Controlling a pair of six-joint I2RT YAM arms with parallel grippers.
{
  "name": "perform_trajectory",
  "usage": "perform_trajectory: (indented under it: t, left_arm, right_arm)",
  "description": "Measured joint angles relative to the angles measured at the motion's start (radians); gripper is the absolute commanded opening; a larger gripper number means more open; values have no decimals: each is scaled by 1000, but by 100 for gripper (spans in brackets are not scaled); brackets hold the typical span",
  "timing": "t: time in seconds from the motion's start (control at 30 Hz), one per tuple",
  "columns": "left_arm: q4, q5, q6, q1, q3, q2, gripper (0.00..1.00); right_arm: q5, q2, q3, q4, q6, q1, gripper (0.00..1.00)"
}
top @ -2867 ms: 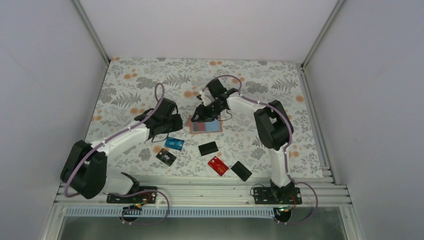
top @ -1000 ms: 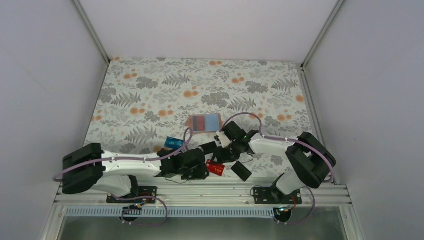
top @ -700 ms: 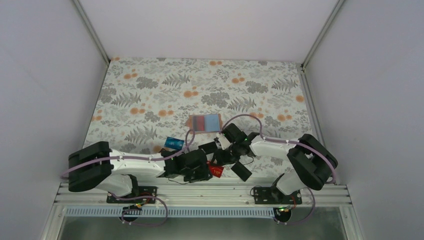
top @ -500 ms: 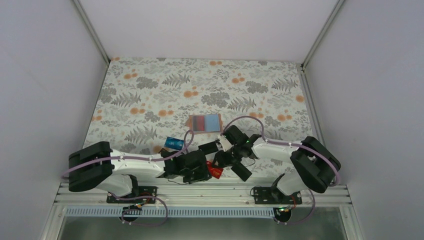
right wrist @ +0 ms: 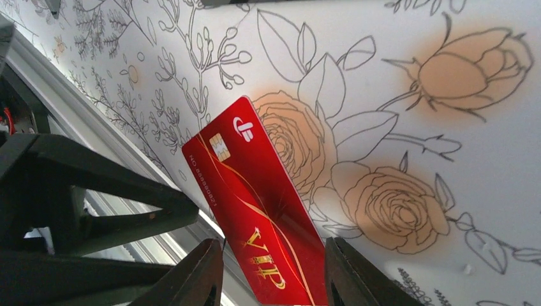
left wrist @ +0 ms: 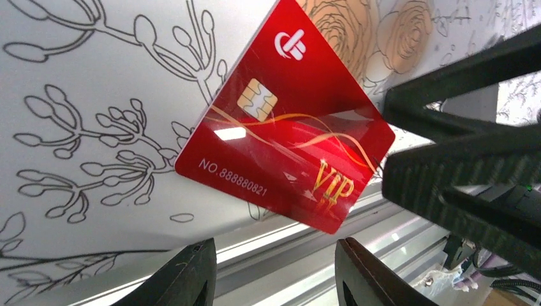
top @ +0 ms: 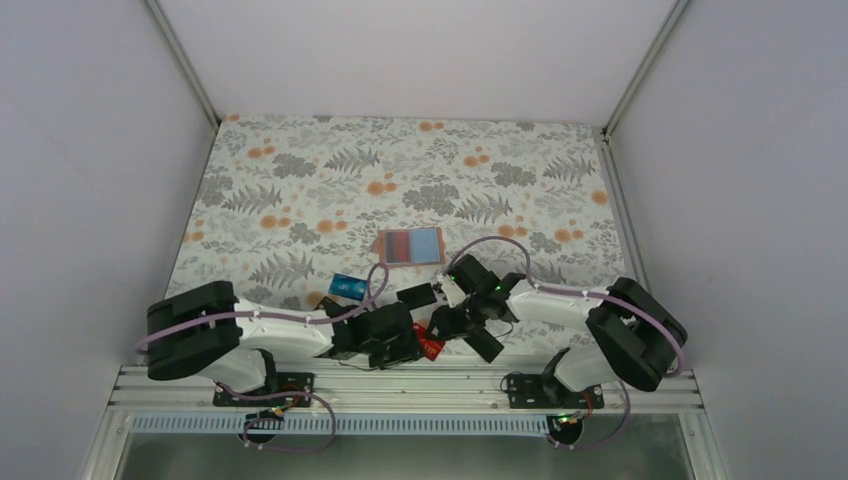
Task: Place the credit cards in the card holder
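A red credit card (left wrist: 287, 127) with gold "VIP" print lies flat at the table's near edge, one corner over the metal rail. It also shows in the right wrist view (right wrist: 255, 204) and in the top view (top: 431, 346), mostly hidden there. My left gripper (left wrist: 274, 274) is open, just short of the card's near corner. My right gripper (right wrist: 274, 280) is open, with the card's VIP end between its fingers. The tan card holder (top: 410, 246) lies open mid-table with red and blue showing in it. A blue card (top: 347, 286) and three black cards (top: 417, 296) (top: 484, 343) lie loose.
The metal rails (top: 400, 385) run along the near edge right under both grippers. The two grippers face each other closely over the red card; the right one's fingers (left wrist: 459, 159) fill the right of the left wrist view. White walls enclose the floral mat (top: 300, 180).
Both arms have come from mid-table down to the near edge and closed in on the red card from either side. The red card has slid slightly toward the rail.
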Motion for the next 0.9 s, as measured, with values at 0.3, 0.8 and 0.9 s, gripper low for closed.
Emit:
perform_trajectory:
  t: [0.3, 0.8, 0.9]
  left_arm:
    - [86, 6, -44, -5, -18, 48, 47]
    - [192, -1, -100, -5, -75, 49, 30]
    - [211, -6, -104, -5, -85, 49, 23]
  right_arm:
    - [-13, -8, -9, -2, 11, 19, 43]
    - [-61, 12, -11, 21, 37, 61, 43]
    - [-68, 18, -9, 25, 37, 65, 43]
